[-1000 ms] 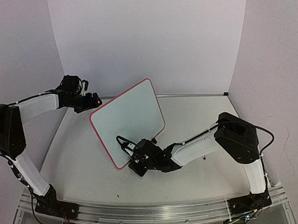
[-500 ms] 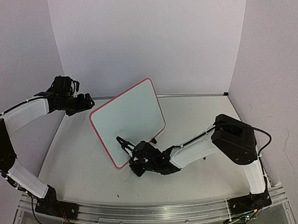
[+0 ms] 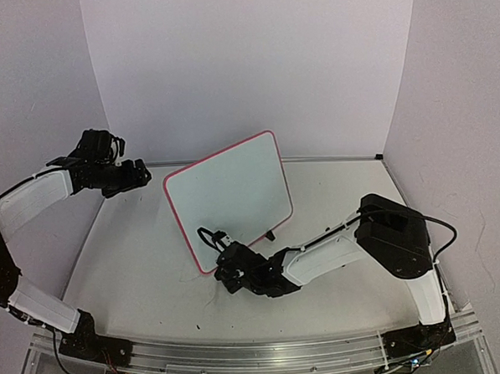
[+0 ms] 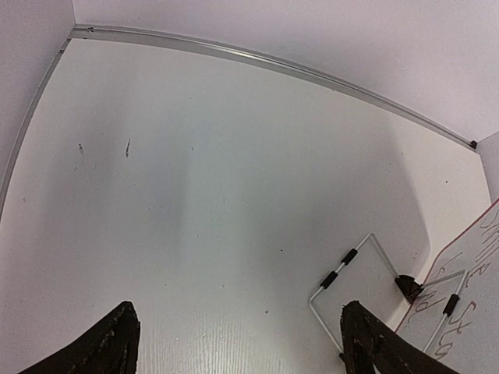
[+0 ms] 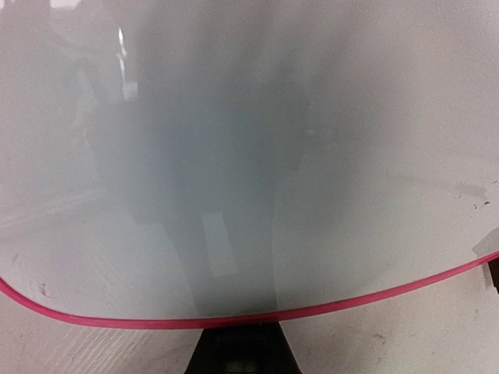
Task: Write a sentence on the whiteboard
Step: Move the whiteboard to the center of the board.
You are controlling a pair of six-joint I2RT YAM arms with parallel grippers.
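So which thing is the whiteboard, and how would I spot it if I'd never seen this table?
Start at the big pale table in front of the plain back wall and look at its middle. The whiteboard is the flat white rectangle standing up at a slant there. It is the only thing with a thin red-pink rim and rounded corners.

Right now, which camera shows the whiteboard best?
Top external: the whole whiteboard is in frame, tilted, its near face blank. Right wrist shows only that blank face and pink rim close up; left wrist catches one corner with some illegible writing.
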